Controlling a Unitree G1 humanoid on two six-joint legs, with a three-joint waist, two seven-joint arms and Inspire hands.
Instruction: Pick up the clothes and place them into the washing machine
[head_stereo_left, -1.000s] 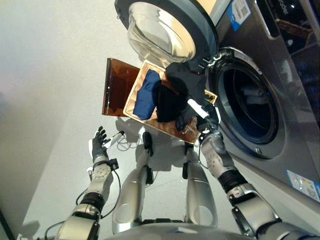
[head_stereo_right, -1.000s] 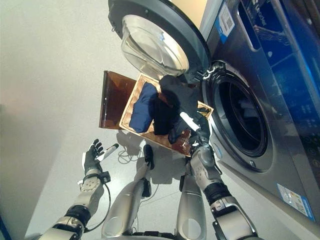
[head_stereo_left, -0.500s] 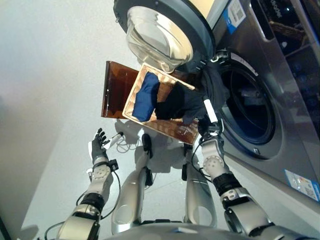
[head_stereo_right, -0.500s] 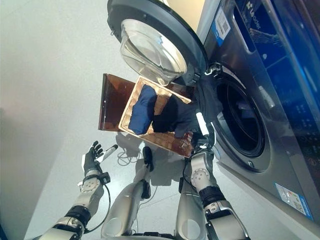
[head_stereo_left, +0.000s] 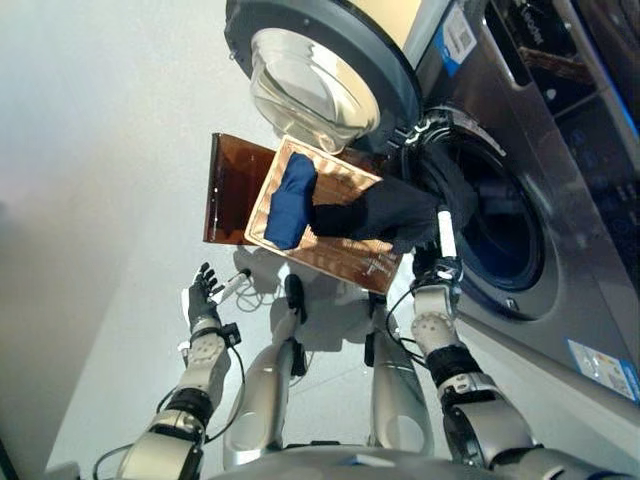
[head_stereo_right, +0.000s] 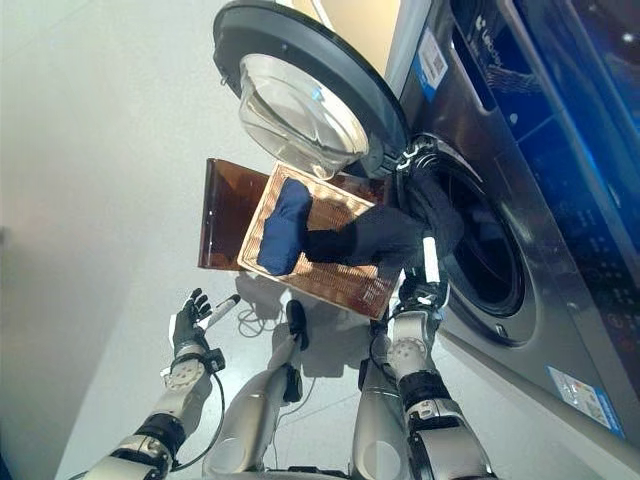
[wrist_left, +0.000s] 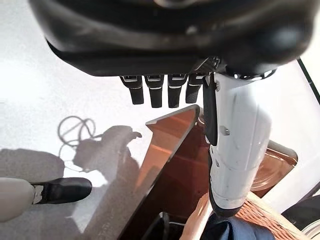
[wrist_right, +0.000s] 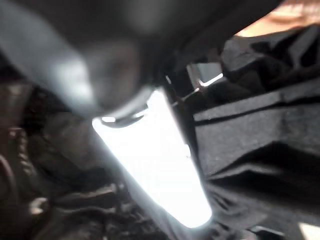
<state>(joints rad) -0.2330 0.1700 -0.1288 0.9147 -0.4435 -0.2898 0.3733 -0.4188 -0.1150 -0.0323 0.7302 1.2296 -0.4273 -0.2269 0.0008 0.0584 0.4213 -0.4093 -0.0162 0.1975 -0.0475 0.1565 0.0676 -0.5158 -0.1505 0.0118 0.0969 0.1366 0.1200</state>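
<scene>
Left eye view: my right hand (head_stereo_left: 440, 258) is raised at the lower rim of the washing machine (head_stereo_left: 560, 200) opening, white thumb cover upward. It grips a black garment (head_stereo_left: 385, 212). The cloth runs from the wicker basket (head_stereo_left: 330, 262) across to the drum mouth, with its upper end draped over the door seal and into the opening. A blue garment (head_stereo_left: 291, 200) lies along the basket's left side, against the rim. The basket sits on a brown transparent stand just in front of the machine, below the open round door (head_stereo_left: 320, 70), with the stand sticking out past its left edge. My left hand (head_stereo_left: 203, 296) hangs low over the floor, well apart from the basket, fingers spread and straight, holding nothing.

Right eye view: same layout. The black garment (head_stereo_right: 385, 235) bridges the basket's right edge and the drum, and the blue garment (head_stereo_right: 280, 228) remains in the basket.

Left wrist view: my left fingers (wrist_left: 156, 92) are extended in a row, with the white-covered thumb (wrist_left: 235, 145) standing out, nothing between them. Beyond them are the brown stand (wrist_left: 170, 150) and a corner of the basket (wrist_left: 260, 212) with blue cloth at its edge.

Right wrist view: the white thumb cover (wrist_right: 160, 160) is pressed against folds of black cloth (wrist_right: 260, 140), which surround it. The other fingers are hidden in the fabric.
</scene>
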